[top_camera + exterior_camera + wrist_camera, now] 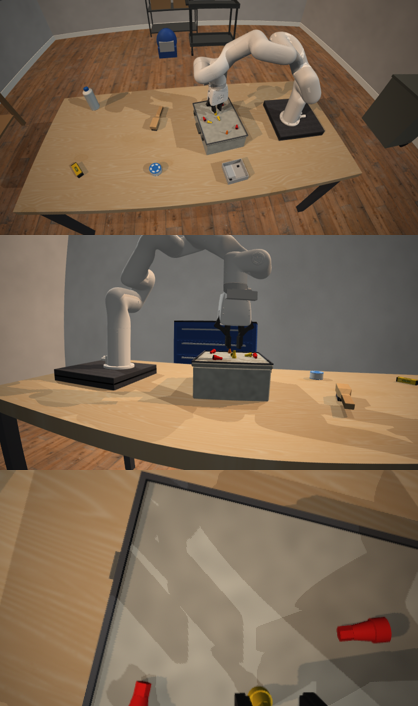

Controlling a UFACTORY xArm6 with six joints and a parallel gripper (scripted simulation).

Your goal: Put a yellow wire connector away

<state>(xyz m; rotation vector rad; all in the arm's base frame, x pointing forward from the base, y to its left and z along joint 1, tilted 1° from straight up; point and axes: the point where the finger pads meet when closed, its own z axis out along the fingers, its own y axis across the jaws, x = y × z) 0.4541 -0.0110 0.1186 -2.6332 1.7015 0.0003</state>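
The grey tool case [220, 128] stands mid-table, and its closed lid holds several small wire connectors. An upright yellow connector [259, 696] stands on the lid right under my gripper [275, 701], close to one fingertip. Two more yellow connectors [209, 121] lie nearby, along with red ones [364, 631] and an orange one [226, 132]. My gripper [233, 347] points straight down just above the lid, its fingers partly open and holding nothing. The steel junction box [235, 171] sits open-topped in front of the case, near the table's front edge.
A wooden-handled tool [156, 118] lies left of the case. A white bottle [91, 98] stands at the far left. A blue tape roll [155, 169] and a yellow level [77, 169] lie near the front. The arm's black base [293, 122] is right of the case.
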